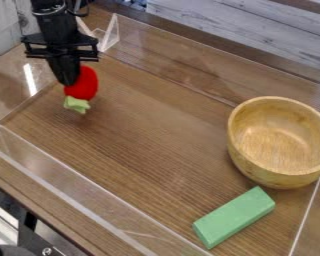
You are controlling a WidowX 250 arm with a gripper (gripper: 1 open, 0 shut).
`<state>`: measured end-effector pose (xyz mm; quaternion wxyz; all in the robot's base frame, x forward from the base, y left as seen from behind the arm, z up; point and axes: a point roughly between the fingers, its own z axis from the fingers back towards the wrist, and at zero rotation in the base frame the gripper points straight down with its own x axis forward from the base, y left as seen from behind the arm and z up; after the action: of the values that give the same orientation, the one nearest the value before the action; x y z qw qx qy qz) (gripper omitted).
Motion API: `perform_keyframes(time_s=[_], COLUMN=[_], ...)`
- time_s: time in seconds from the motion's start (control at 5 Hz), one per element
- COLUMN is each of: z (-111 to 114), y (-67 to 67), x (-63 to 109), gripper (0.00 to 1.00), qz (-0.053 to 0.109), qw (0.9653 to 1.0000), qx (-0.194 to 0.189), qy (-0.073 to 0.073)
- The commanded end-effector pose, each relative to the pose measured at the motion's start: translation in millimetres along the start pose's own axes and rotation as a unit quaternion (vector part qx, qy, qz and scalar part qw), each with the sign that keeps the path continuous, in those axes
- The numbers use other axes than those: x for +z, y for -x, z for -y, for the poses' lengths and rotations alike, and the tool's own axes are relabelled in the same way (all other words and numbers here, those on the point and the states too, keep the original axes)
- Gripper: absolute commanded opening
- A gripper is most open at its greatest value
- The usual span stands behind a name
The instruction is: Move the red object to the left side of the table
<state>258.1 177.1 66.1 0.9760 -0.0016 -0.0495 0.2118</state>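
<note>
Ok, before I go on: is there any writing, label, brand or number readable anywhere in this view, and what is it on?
None: no text can be read in this view.
The red object, held in the shut gripper: no marking.
The wooden bowl: plain wood, no label.
The green block: plain faces, no print visible.
The table and its clear walls: only wood grain and reflections.

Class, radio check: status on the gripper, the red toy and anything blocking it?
Gripper shut on red toy, far left of table. Bowl and green block far right, clear of it.
</note>
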Motion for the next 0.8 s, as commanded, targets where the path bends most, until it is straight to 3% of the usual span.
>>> perform_keyframes(time_s=[0.0, 0.2, 0.4, 0.6], z=[-1, -8, -14, -22], y=[-6.8, -18.3, -29.1, -26.9], x=[-2.4, -6.2, -7.3, -1.2], gripper=[0.00, 1.00, 1.00, 1.00], qz=[0.012, 0.005, -0.003, -0.010], qw=[0.9995, 0.9997, 0.9999, 0.9996], qx=[-0.030, -0.023, -0.013, -0.025], qy=[-0.007, -0.007, -0.004, 0.003])
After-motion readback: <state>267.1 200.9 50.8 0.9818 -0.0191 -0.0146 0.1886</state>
